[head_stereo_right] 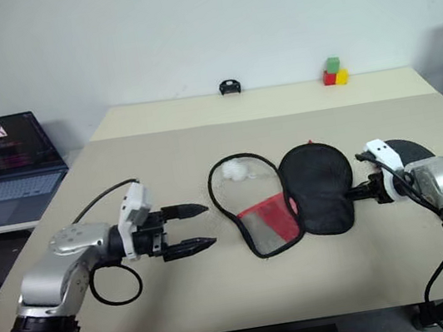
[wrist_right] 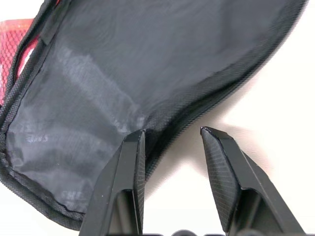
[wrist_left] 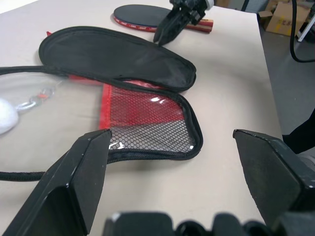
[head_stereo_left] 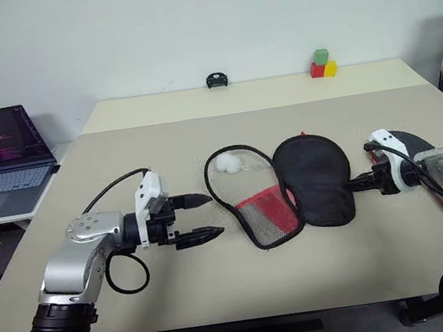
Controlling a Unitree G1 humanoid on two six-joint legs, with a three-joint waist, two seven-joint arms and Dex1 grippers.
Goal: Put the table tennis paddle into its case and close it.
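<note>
The case (head_stereo_left: 292, 188) lies unzipped, its limp flap just ahead of the right gripper (wrist_right: 172, 135), whose jaws are parted and empty. The paddle (wrist_left: 147, 15), stiff and light, lies behind that gripper; its handle is judged the surest hold. The left gripper (head_stereo_left: 204, 217) is spread wide, empty.

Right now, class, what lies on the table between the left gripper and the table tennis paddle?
In the left eye view, the opened case lies between the left gripper and the table tennis paddle, with the right gripper at the case's far edge.
</note>
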